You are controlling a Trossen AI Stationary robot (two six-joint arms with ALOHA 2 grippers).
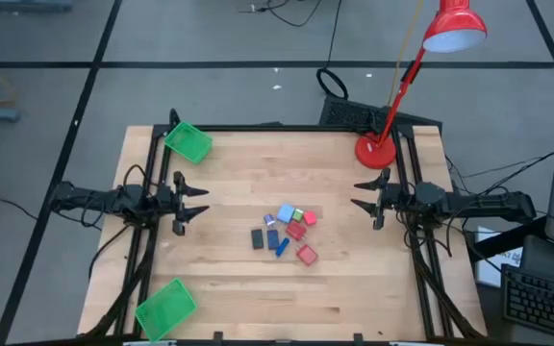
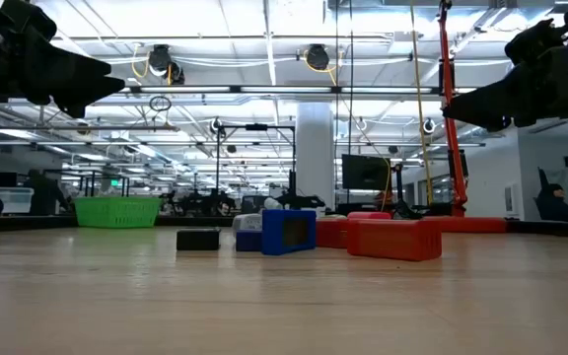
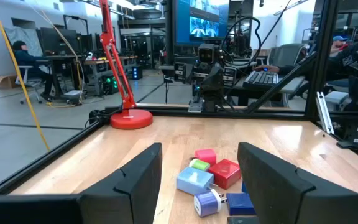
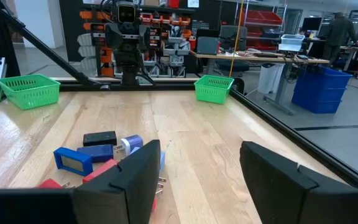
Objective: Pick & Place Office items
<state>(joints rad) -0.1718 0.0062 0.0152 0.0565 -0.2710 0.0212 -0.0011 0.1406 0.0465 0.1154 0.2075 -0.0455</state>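
Dark fingers [image 3: 135,183] fill the front of the left wrist view, spread wide with nothing between them. That left gripper [image 1: 192,203] hangs above the table's [image 1: 354,288] left edge and faces the pile of office items [image 1: 285,233] at the table's middle, well apart from it. The right gripper [image 1: 365,194] hangs opposite at the right edge, also facing the pile; its fingers [image 4: 132,171] stand wide and bare as well.

Everything lies in one loose cluster between the two grippers, nearer the right one. Measured from the pile's middle: a light-blue block [image 1: 285,214] sits on the far side, with a small green bit [image 1: 298,214] just beside it and a red block [image 1: 309,219] next to that. Another red block [image 1: 296,232] lies near the centre. A third red block [image 1: 306,254] sits on the near side, slightly apart from the rest. A black rectangle [image 1: 257,238] lies on the left side, its long axis running from the near edge toward the far edge. A dark-blue block lies just right of it, and right of that a blue stick, tilted, its long axis running diagonally from near to far. A small pale piece [image 1: 269,221] sits close to the light-blue block.

Farther out, one green basket [image 1: 188,142] stands at the far left corner and a second basket [image 1: 165,308] at the near left corner. A red desk lamp [image 1: 377,151] stands on its round base at the far right corner.
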